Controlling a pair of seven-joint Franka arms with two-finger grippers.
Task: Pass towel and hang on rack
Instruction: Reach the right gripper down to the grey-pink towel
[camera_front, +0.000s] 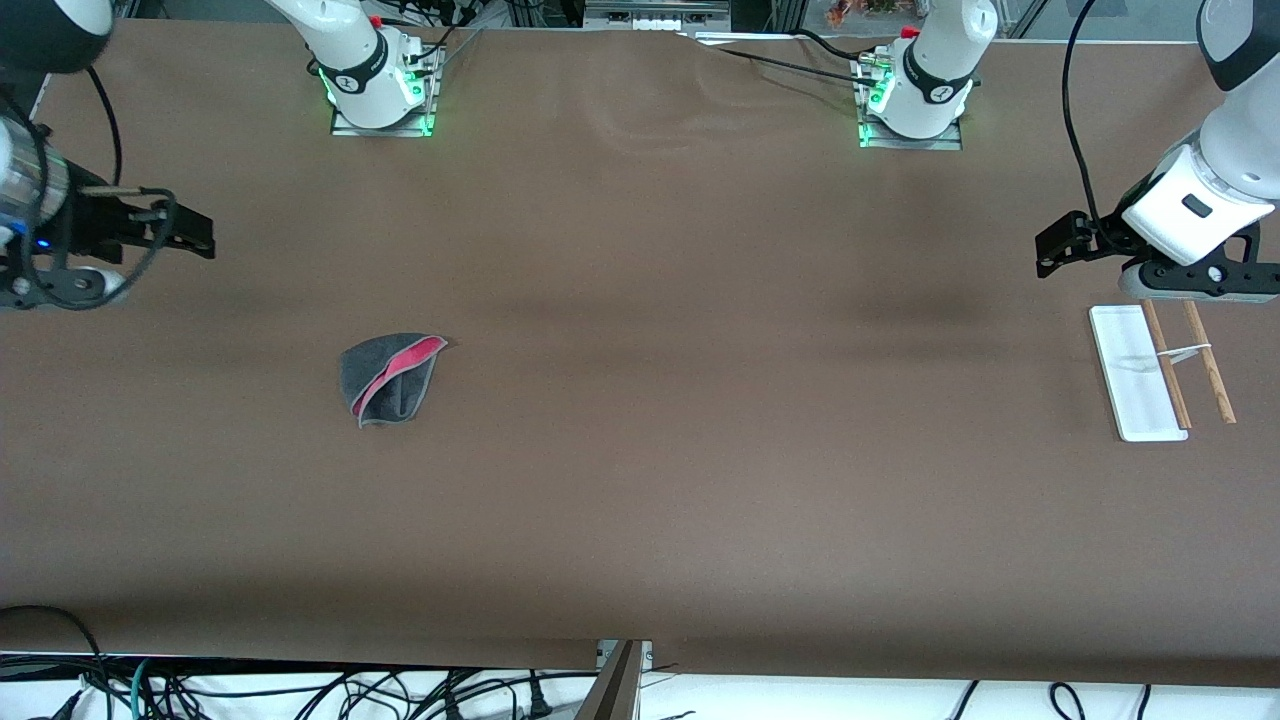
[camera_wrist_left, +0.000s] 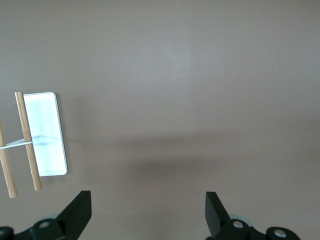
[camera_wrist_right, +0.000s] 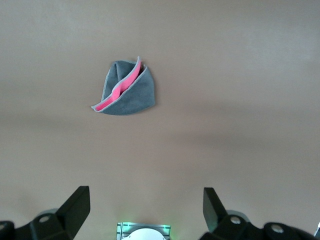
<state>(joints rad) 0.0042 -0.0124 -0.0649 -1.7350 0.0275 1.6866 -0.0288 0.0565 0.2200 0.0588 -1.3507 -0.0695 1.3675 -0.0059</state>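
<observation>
Two grippers hover with fingers spread, holding nothing: right gripper (camera_front: 195, 232) at frame's left edge, left gripper (camera_front: 1050, 250) above the white-based, wooden-rod rack (camera_front: 1135, 375). Folded grey-and-pink towel (camera_front: 390, 378) lies on brown table (camera_front: 700, 450), left of centre.

Left arm: white, raised at its own end of the table, waiting | left black two-finger gripper (camera_front: 1048, 255): up in the air, fingers spread wide, holding nothing | right arm: raised at its own end | right black two-finger gripper (camera_front: 200, 235): aloft, fingers spread wide, empty.
</observation>
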